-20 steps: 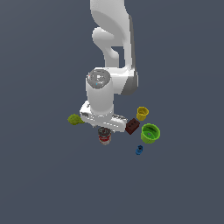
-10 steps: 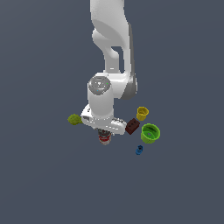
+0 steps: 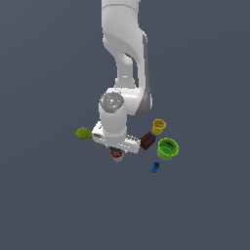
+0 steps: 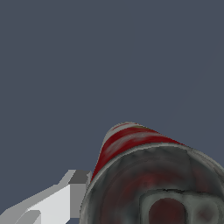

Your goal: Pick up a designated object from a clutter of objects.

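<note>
Can (image 3: pixel 116 156) under downward-pointing arm, hand (image 3: pixel 116 150) over it, grip state unclear

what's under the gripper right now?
The red-and-white can, its lower part peeking out below the gripper. The wrist view shows its grey top close up. The fingers' contact is hidden.

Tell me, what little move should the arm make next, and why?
Probably closing the jaws. The gripper sits right over the small red-and-white can with a grey metal top, which fills the wrist view beside one grey finger. Whether the jaws already grip it cannot be told.
</note>
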Available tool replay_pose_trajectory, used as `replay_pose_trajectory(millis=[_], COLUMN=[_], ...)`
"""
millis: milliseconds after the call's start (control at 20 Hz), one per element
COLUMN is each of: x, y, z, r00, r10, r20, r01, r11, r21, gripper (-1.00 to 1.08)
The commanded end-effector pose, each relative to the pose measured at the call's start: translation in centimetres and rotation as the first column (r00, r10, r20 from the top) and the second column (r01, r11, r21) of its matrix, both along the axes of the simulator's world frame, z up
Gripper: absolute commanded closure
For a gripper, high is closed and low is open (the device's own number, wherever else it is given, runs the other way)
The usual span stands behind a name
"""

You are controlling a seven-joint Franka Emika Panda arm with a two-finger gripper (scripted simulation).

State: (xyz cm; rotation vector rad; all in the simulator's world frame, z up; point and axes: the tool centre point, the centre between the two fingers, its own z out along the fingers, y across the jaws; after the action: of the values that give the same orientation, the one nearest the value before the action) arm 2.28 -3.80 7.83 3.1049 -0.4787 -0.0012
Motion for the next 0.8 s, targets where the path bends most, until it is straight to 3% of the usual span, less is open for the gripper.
replay_pose_trajectory(millis=[0, 750], x=[0.0, 0.2], y=[0.0, 0.6], z=[-0.1, 1.5], r00=[1.000, 1.000], r10=[-0.001, 0.000], r20=[0.001, 0.001], r01=[0.001, 0.000], r11=[1.000, 1.000], r21=[0.000, 0.000], gripper=[1.08, 1.08])
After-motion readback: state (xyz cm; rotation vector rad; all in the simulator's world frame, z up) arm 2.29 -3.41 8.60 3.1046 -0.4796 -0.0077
